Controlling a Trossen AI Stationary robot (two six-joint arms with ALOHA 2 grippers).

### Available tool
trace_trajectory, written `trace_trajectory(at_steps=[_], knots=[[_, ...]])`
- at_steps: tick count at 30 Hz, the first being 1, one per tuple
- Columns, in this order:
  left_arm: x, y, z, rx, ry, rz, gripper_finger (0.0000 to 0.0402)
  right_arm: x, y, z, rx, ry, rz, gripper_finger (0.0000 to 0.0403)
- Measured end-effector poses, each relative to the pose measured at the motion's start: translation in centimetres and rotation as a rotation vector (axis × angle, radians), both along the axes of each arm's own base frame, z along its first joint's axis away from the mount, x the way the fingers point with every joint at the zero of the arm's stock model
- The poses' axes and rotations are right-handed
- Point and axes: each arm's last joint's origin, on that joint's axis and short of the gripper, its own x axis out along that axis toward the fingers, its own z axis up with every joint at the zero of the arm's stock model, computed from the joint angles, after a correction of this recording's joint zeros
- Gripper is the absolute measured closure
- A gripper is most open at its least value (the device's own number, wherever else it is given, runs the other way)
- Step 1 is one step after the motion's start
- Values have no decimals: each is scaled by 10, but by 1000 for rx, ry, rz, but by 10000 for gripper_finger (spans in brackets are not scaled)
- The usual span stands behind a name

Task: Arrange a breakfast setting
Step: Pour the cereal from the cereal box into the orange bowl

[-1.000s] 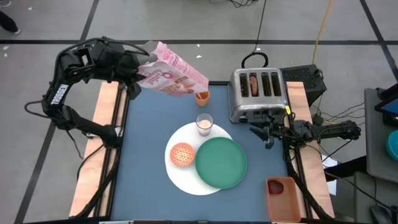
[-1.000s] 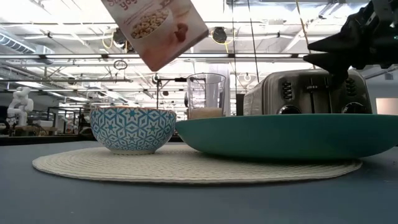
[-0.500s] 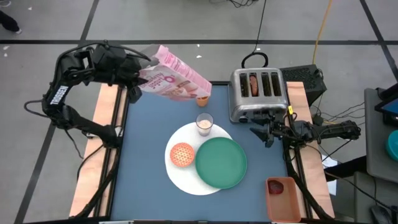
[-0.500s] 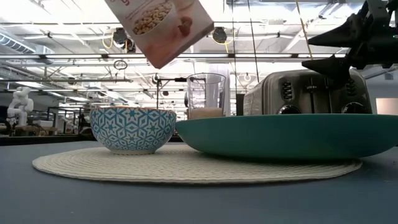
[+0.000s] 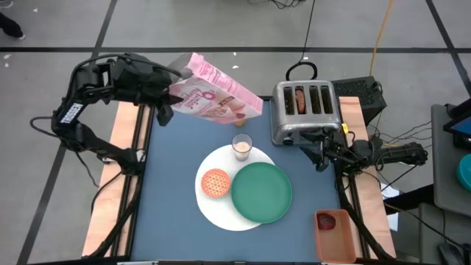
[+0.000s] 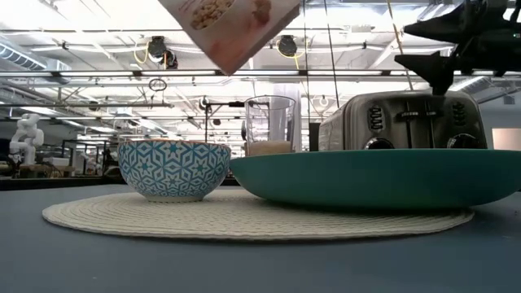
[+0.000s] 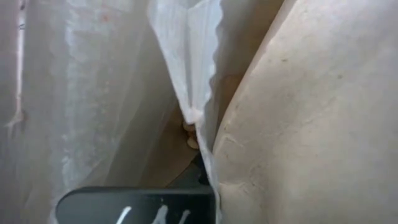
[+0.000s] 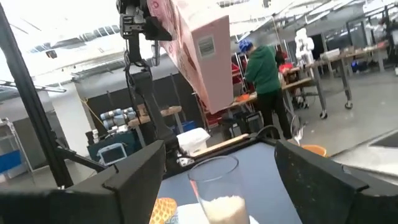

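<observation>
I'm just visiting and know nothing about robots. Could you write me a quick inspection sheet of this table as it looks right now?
Surface: blue table top, wooden side rails.
Job's things: large white round placemat carrying the green round plate and the small cereal bowl; milk glass behind them.
Clutter: silver toaster with something in one slot; orange tray at the right rail.
Grippers: left gripper shut on the pink cereal box, held tilted in the air; right gripper, fingers open, holding nothing, in front of the toaster.
Cables: black and yellow leads on the floor behind the table.
Surroundings: workshop; a person in green stands far off.
</observation>
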Motion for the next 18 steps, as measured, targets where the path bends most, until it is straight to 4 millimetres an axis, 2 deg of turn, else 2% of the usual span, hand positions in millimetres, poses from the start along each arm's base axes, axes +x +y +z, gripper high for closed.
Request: trace_trajectory(at_steps=[9, 18], knots=[[36, -5, -10, -52, 14, -38, 398, 9, 1, -1, -114, 56, -22, 108], [81, -11, -19, -56, -42, -105, 398, 16, 2, 2, -197, 57, -45, 108]])
